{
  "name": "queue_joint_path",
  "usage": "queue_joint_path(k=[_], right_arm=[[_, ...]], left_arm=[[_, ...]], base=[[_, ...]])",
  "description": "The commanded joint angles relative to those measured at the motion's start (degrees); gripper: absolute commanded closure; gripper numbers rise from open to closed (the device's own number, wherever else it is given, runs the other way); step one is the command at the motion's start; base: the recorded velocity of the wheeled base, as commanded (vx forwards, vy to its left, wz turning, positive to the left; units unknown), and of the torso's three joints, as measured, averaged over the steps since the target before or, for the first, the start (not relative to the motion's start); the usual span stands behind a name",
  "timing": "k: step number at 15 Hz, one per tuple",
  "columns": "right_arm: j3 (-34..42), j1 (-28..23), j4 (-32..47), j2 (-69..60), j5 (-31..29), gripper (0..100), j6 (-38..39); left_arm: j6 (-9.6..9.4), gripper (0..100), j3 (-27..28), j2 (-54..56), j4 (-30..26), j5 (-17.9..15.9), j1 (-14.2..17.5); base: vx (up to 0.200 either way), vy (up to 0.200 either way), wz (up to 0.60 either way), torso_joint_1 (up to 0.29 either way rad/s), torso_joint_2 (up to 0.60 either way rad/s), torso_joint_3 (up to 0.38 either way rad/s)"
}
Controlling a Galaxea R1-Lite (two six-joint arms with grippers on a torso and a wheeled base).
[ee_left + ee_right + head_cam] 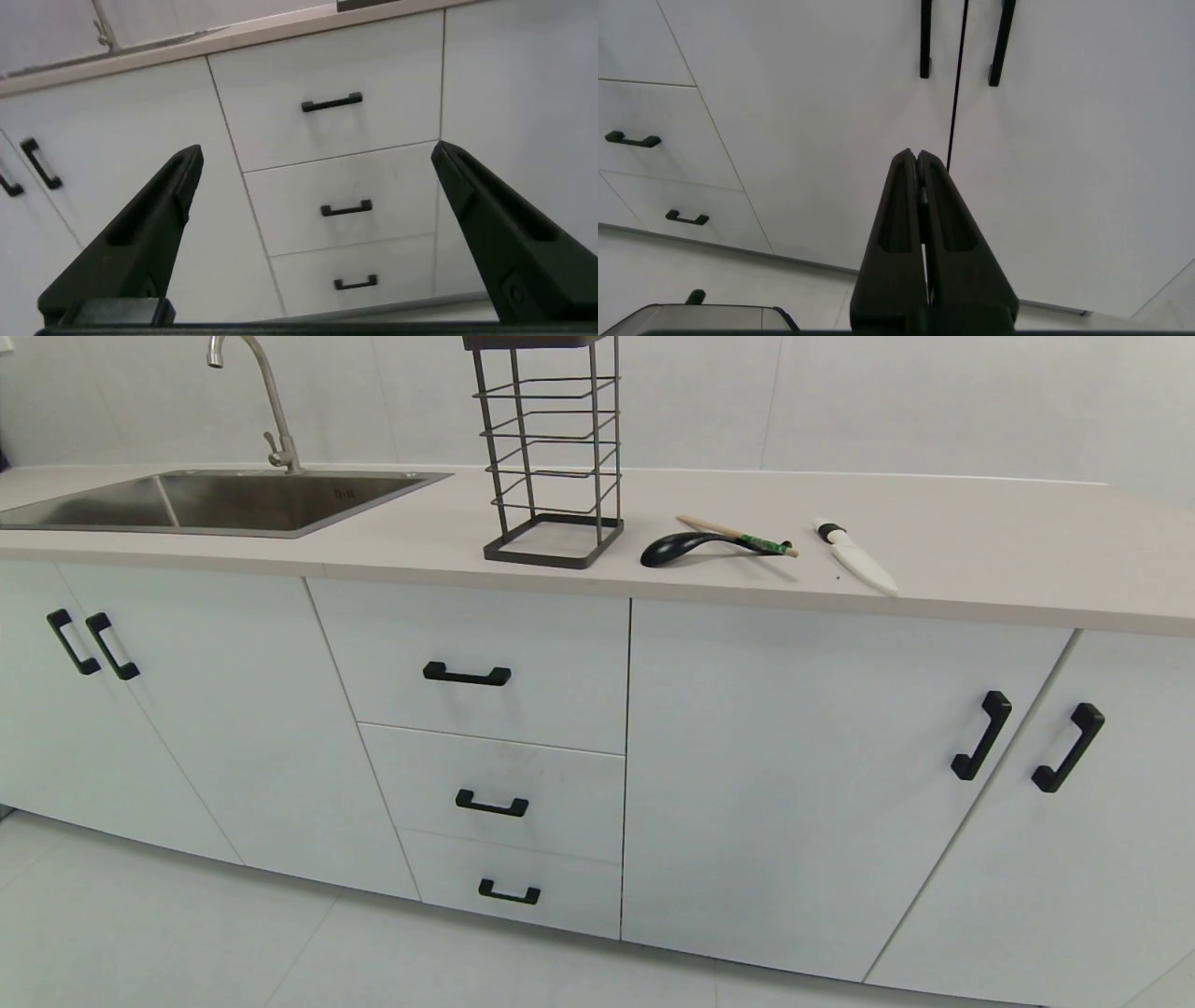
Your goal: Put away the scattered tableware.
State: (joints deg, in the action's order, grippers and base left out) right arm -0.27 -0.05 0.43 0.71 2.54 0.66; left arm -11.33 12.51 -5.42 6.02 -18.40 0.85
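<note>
Countertop (980,541) holds rack (551,457), spoon (672,549), chopsticks (738,535), knife (854,555); left end effector (318,154) gapes empty, right end effector (918,159) closed, empty.

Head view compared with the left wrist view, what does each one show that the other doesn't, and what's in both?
Head view's own: the black spoon, chopsticks and white knife lying on the countertop right of the wire rack. Left wrist view's own: the left gripper, open, facing the cabinets. Shared: the stack of three drawers with black handles.
</note>
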Motion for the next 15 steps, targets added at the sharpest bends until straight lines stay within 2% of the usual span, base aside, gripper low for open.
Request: queue_joint_path(k=[1, 2, 3, 4, 5, 7, 9, 10, 11, 13, 15], right_arm=[[0.00, -0.04, 0.01, 0.17, 0.01, 100, -0.04], [0.00, 0.05, 0.01, 0.17, 0.01, 100, -0.04], [0.00, 0.05, 0.01, 0.08, 0.01, 100, 0.04], [0.00, 0.05, 0.01, 0.17, 0.01, 100, -0.04], [0.00, 0.05, 0.01, 0.17, 0.01, 100, -0.04], [0.00, 0.05, 0.01, 0.17, 0.01, 100, -0.04], [0.00, 0.05, 0.01, 0.17, 0.01, 100, 0.04], [0.00, 0.05, 0.01, 0.08, 0.01, 100, -0.04], [0.00, 0.05, 0.01, 0.17, 0.01, 100, -0.04], [0.00, 0.05, 0.01, 0.08, 0.01, 100, 0.04], [0.00, -0.04, 0.01, 0.17, 0.01, 100, -0.04]], left_arm=[[-2.12, 0, 3.75, -7.58, -0.05, -5.25, 0.03], [-2.83, 0, 5.60, -12.59, 0.22, -8.59, 0.38], [-4.06, 0, 6.30, -15.93, 0.57, -9.73, 0.38], [-6.87, 0, 7.00, -20.50, 1.80, -9.82, 0.11], [-8.80, 0, 7.27, -23.49, 3.56, -9.82, 0.03], [-20.76, 0, 8.06, -34.57, 10.68, -9.73, 0.03], [-33.15, 0, 8.50, -42.12, 12.52, -9.82, -1.56], [-37.72, 0, 8.23, -44.67, 12.43, -9.64, -3.14], [-41.32, 0, 8.15, -46.78, 12.00, -9.47, -3.67], [-45.80, 0, 8.59, -50.03, 11.91, -9.47, -4.19], [-50.99, 0, 9.64, -53.64, 11.91, -9.38, -8.50]], base=[[0.000, 0.000, 0.00, 0.000, 0.00, 0.000], [0.000, 0.000, 0.00, 0.000, 0.00, 0.000], [0.000, 0.000, 0.00, 0.000, 0.00, 0.000], [0.000, 0.000, 0.00, 0.000, 0.00, 0.000], [0.000, 0.000, 0.00, 0.000, 0.00, 0.000], [0.000, 0.000, 0.00, 0.000, 0.00, 0.000], [0.000, 0.000, 0.00, 0.000, 0.00, 0.000], [0.000, 0.000, 0.00, 0.000, 0.00, 0.000], [0.000, 0.000, 0.00, 0.000, 0.00, 0.000], [0.000, 0.000, 0.00, 0.000, 0.00, 0.000], [0.000, 0.000, 0.00, 0.000, 0.00, 0.000]])
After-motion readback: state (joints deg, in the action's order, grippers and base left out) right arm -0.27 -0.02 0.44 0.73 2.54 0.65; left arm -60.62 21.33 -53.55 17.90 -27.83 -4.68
